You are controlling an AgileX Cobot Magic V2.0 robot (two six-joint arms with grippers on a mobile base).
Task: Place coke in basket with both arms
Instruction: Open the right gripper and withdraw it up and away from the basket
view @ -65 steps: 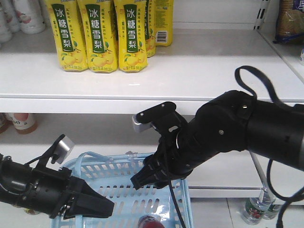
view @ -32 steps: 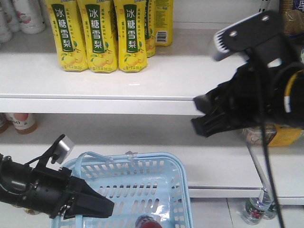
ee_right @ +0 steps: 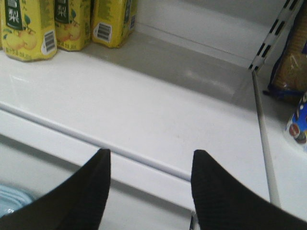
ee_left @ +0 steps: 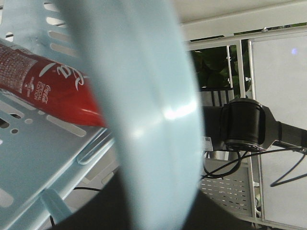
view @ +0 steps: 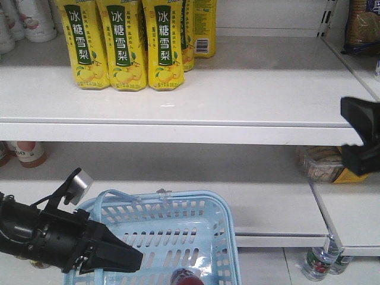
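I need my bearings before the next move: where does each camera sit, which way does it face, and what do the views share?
Front view: level with the shelves, facing them; left pincer at the basket, right pincer at the right edge.
Left wrist: pressed to the basket rim, looking in at the coke; a black arm beyond.
Right wrist: above the upper shelf, looking over open fingertips.
Shared: yellow bottles in front and right wrist; basket and coke in front and left wrist.
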